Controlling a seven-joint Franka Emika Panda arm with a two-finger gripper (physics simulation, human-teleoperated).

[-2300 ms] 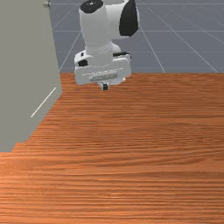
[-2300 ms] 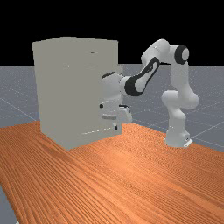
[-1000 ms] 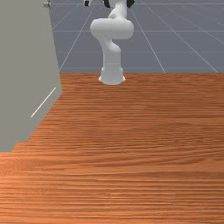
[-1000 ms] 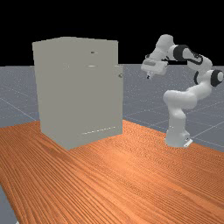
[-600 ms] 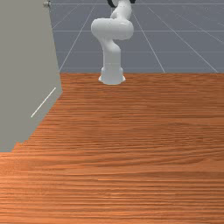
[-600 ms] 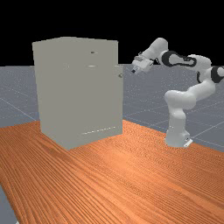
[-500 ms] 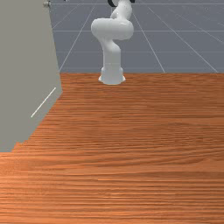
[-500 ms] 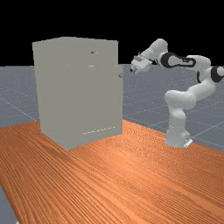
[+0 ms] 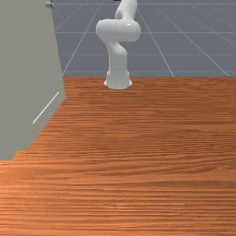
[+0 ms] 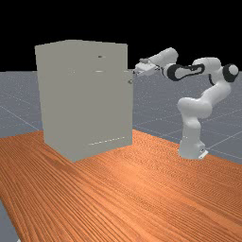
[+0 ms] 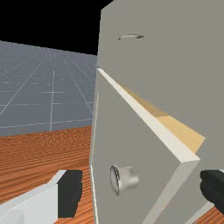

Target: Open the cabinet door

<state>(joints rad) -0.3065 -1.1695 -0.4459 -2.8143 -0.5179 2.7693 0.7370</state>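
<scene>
My gripper [image 10: 134, 74] is at the right side of the cabinet [image 10: 80, 99] in the far view, just above and right of the round knob [image 10: 130, 82]. In the wrist view the gripper [image 11: 141, 190] stands open, its dark fingertips wide apart. Between them in that picture appears the silver knob [image 11: 126, 178] on the grey door [image 11: 131, 144], with neither finger touching it. The door stands ajar; a tan interior [image 11: 181, 129] shows behind its pale edge. The front view has the knob [image 9: 49, 4] high on the left.
Above the door, a curved handle [image 11: 131, 37] sits on the cabinet's upper front. The wooden table [image 9: 147, 152] spreads below the cabinet. My arm's base [image 10: 191, 149] stands at the far view's right.
Since 2.3 s ago my hand has risen from low beside the cabinet and drawn back. Over the last half second it has come closer to the cabinet and tilted more level. The door looks unmoved.
</scene>
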